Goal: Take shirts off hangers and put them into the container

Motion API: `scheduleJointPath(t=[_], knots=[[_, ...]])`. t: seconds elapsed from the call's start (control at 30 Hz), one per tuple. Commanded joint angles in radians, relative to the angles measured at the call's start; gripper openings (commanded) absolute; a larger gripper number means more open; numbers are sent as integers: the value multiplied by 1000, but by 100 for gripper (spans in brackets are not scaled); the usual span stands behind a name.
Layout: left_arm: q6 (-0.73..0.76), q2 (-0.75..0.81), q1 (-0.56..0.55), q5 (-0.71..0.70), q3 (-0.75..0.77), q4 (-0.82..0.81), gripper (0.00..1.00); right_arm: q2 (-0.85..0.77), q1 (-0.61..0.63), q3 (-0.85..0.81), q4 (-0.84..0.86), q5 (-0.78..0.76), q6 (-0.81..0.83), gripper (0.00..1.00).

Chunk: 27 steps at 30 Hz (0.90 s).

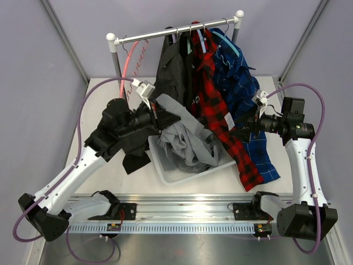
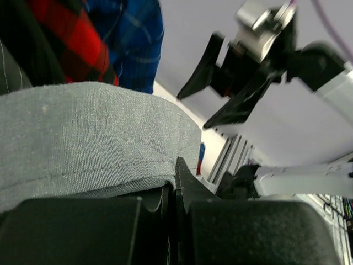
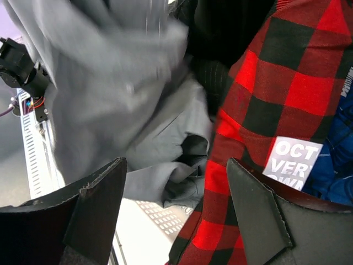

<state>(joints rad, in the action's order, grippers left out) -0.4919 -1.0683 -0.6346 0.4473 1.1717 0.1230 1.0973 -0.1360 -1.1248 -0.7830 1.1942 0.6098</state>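
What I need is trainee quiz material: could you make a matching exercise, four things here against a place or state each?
Things:
1. grey shirt
2. red plaid shirt
3. left claw
4. right claw

Places or states:
A. open
B. hanging from the rail
C. shut on grey fabric
D. partly in the basket

Pairs: 1-D, 2-B, 3-C, 4-A.

red plaid shirt (image 3: 248,110), lettering "OCT VERY"
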Motion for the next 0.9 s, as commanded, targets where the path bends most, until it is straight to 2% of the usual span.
scheduleJointPath(t=[0.0,0.2,0.33,0.4,0.43,0.53,0.57,0.67,0.7,0.77,0.87], knots=[[50,21,-14,47,-104,-25,0,4,-10,-17,11,-2,10,81],[81,-53,-42,22,-283,-81,0,15,-17,-18,2,-8,19,81],[101,-125,-63,-16,-337,-118,0,21,-17,-33,-18,-36,33,81],[116,-140,-88,-56,-348,-141,19,19,-17,-50,-35,-50,41,82],[122,-140,-108,-76,-362,-146,36,19,-17,-58,-44,-64,48,82],[138,-128,-123,-125,-398,-167,61,22,-17,-90,-114,-90,90,81],[142,-107,-125,-133,-406,-171,75,30,-17,-116,-168,-97,126,81],[168,-29,-125,-148,-423,-181,93,70,-17,-202,-305,-114,210,84],[182,-3,-125,-157,-420,-178,99,87,-16,-229,-340,-107,225,84],[196,43,-125,-173,-393,-148,99,146,-11,-323,-439,-90,257,89],[228,117,-125,-193,-348,-66,99,223,33,-445,-496,-81,227,95]])
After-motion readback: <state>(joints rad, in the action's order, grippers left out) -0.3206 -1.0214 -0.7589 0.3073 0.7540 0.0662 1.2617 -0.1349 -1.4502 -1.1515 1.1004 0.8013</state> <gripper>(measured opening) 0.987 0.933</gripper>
